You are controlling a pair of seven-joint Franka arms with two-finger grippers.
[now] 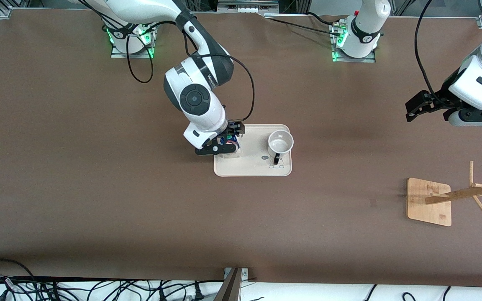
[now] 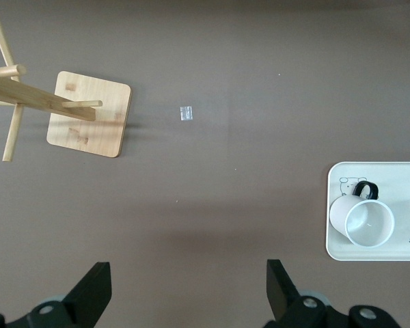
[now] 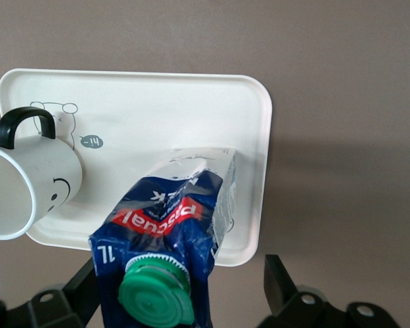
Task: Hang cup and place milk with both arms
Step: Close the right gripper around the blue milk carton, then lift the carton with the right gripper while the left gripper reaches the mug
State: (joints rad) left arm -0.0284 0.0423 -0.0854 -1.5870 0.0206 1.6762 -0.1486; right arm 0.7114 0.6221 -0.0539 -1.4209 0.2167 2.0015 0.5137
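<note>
The milk point(image 1: 229, 139) stands on the cream tray point(image 1: 249, 168), at the tray's end toward the right arm. In the right wrist view the milk point(image 3: 167, 225) shows its green cap point(image 3: 156, 290). My right gripper point(image 3: 179, 283) is open around the carton: one finger is at its side and the other stands apart from it. The cup point(image 1: 280, 143) stands upright on the same tray, toward the left arm's end, with its black handle nearer the front camera. My left gripper point(image 1: 411, 111) is open and empty above bare table, and the left arm moves slowly.
A wooden cup rack with a square base point(image 1: 429, 201) and pegs stands near the left arm's end of the table, nearer the front camera than my left gripper. It also shows in the left wrist view point(image 2: 89, 114). Brown table surrounds the tray.
</note>
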